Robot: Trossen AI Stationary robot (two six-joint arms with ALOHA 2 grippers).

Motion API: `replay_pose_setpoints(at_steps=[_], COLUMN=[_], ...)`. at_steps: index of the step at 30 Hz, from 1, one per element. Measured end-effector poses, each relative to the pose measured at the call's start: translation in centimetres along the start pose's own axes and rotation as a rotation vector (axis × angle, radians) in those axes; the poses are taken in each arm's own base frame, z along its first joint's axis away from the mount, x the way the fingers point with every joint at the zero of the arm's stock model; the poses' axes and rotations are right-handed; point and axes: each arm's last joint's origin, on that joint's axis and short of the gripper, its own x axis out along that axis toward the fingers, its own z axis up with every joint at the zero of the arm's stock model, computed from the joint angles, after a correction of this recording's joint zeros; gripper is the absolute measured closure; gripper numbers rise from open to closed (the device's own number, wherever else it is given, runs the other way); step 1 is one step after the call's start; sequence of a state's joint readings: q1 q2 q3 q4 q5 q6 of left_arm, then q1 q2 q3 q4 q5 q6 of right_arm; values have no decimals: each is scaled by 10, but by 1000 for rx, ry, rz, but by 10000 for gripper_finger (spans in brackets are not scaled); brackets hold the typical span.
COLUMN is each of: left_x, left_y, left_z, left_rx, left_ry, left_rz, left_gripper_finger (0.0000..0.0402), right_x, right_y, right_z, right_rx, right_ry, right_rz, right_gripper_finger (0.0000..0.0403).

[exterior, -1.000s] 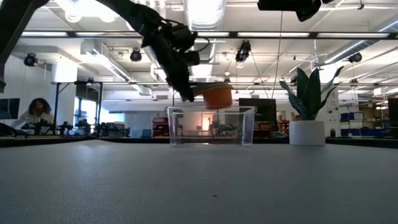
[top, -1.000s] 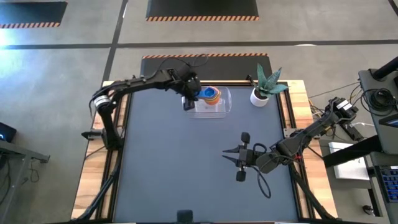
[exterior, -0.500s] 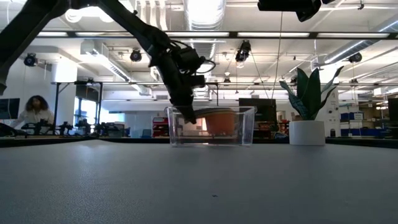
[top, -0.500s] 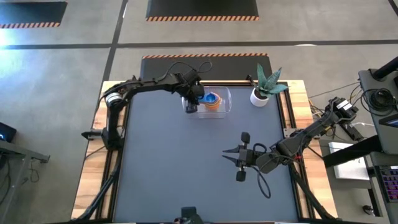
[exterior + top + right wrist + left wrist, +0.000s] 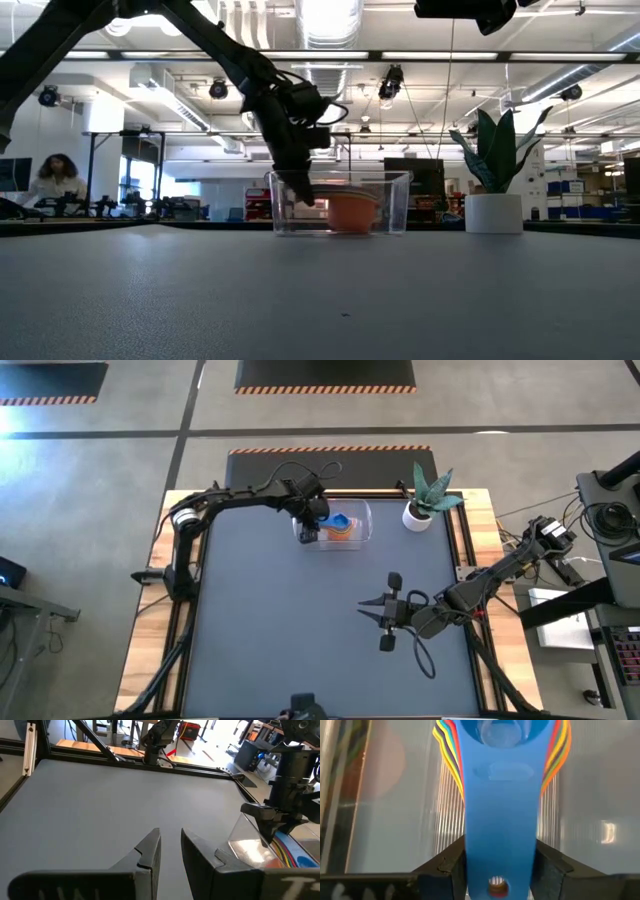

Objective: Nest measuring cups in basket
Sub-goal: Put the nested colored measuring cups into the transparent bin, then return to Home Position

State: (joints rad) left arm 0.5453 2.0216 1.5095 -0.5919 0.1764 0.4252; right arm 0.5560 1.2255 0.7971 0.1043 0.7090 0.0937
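Note:
The measuring cups (image 5: 342, 522) are nested into one stack, blue on top and orange outermost, inside the clear basket (image 5: 361, 532) at the table's far edge. In the low view the stack (image 5: 350, 212) is down at the basket's floor, behind its clear wall (image 5: 396, 203). My left gripper (image 5: 310, 526) reaches down into the basket's left end and is opening around the stack's handles. My right gripper (image 5: 366, 610) waits over the table's right half, far from the basket. Its fingers (image 5: 170, 840) are open by a narrow gap and hold nothing. My left gripper (image 5: 500, 867) is letting go of the stacked flat handles (image 5: 500, 837) near their free end, one finger on each long edge, the blue handle on top. The fingers (image 5: 305, 192) slant down from above at the basket's left side. The stack lies level, its bottom at the basket's floor.
A white plant pot (image 5: 418, 515) with a spiky green plant stands right of the basket, near the far right corner (image 5: 494, 212). The dark table top (image 5: 290, 620) stretches between the basket and the near edge. A person (image 5: 55, 182) is in the room far behind.
My left gripper has moved down and slightly toward the near edge, and is now opening around the handles. The nested stack went from above the basket's rim down inside it, to its floor. The right arm has kept still.

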Motion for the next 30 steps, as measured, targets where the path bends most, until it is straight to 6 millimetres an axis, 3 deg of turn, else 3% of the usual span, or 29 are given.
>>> replay_pose_setpoints(at_steps=[19, 25, 30], left_x=[-11, -15, -32], left_y=[-3, -3, -5], left_z=[-3, -2, 2], left_rx=[-52, -50, -43], left_ry=[37, 31, 9], left_rz=[-16, -3, 8], left_gripper_finger=[246, 199, 154], right_x=[0, 0, 0], right_y=[0, 0, 0], right_z=[0, 0, 0], right_rx=[12, 12, 9], right_ry=[0, 0, 0], right_rz=[0, 0, 0], right_gripper_finger=[337, 337, 337])
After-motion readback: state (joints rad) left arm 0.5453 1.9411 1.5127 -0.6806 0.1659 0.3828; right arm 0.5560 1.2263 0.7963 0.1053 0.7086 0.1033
